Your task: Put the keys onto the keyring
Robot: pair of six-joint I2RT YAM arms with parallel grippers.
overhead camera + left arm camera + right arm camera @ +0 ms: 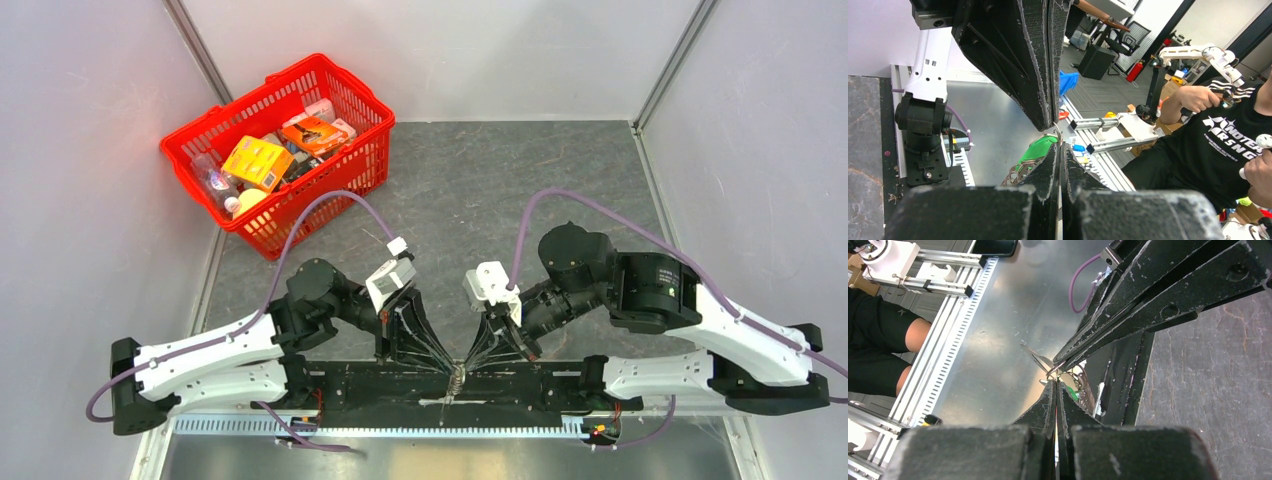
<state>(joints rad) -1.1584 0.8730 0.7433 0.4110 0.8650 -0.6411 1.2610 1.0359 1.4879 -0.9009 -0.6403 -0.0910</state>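
My left gripper (447,366) and right gripper (468,364) meet tip to tip over the table's near edge, both shut. Between the tips sits a thin wire loop (1058,132) of the keyring, and both pairs of jaws pinch it from opposite sides. The keyring's silvery coiled rim (1018,175) hangs beside my left fingers (1050,165), as does the key's green head (1038,149). In the right wrist view the loop (1053,371) sits at my right gripper (1056,382), with the silvery key blade (1035,358) to its left and the coil (1087,387) to its right. From above, only a silvery bundle (456,381) shows.
A red basket (300,215) full of packets stands at the back left. A black base plate (380,385) and a slotted metal rail (400,425) run along the near edge under the grippers. A person in a black shirt (1228,145) sits beyond that edge.
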